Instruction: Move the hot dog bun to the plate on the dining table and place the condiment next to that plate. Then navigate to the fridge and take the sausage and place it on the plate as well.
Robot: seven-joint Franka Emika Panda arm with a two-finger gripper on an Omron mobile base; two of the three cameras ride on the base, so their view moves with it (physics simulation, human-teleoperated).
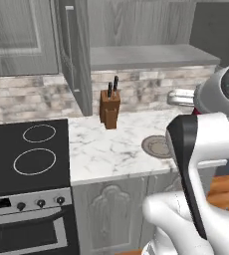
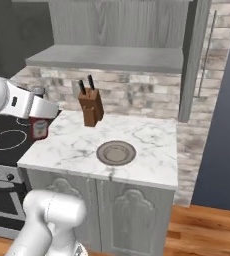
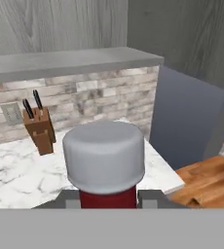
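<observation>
A marble worktop [image 2: 152, 145] is shown below a brick backsplash [image 1: 22, 97] and grey wooden wall cabinets [image 1: 17, 35]. A brown knife block [image 1: 109, 110] holding two dark-handled knives is set upright near the wall. A small grey-brown round dish [image 2: 116, 152] is laid flat near the worktop's front edge, well apart from the block. A black stove [image 1: 27, 154] with ring markings and front knobs is fitted beside the worktop. Wooden flooring [image 2: 207, 230] is seen below.

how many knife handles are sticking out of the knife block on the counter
2. Both dark handles rise side by side from the top of the brown knife block, which stands on the marble counter near the brick backsplash. Their blades are hidden inside the block.
</observation>
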